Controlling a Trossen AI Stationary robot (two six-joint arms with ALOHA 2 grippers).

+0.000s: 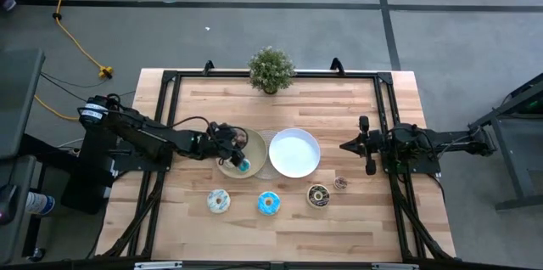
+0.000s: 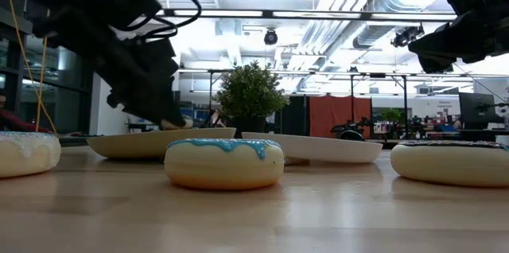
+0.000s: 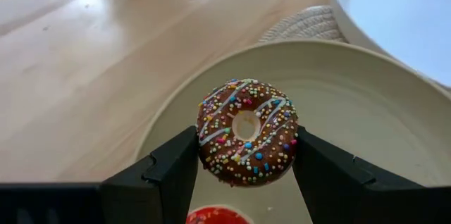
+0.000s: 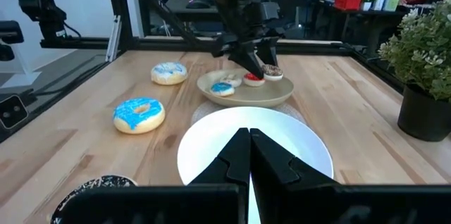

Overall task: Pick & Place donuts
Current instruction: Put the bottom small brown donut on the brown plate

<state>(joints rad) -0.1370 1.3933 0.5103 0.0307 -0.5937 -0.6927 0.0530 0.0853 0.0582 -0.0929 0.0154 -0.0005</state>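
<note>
Where the camera looked straight down: a pale wooden table (image 1: 288, 219) stood on a grey floor, with a small potted plant (image 1: 271, 70) at its far edge.
High view, plates: a beige plate (image 1: 254, 144) lay just beside a white plate (image 1: 294, 153) at mid-table.
High view, donuts: a white-iced donut (image 1: 218, 201), a blue-iced donut (image 1: 268, 204) and a dark donut (image 1: 318, 195) sat in a row near the front edge, well apart from both arms.
High view, arms: the left gripper (image 1: 229, 158) reached over the beige plate; the right gripper (image 1: 366, 146) waited beside the white plate.
Low view, room: a bright ceiling with pipes and lights showed behind the plant.
Left wrist view, jaws: the left gripper clamped a brown sprinkled donut (image 3: 246, 130) between its fingers (image 3: 173, 168), above the beige plate; a red-iced donut (image 3: 217, 216) lay beneath.
Right wrist view, jaws: the right gripper's fingers (image 4: 264, 157) were pressed together, holding nothing, beside the white plate.
</note>
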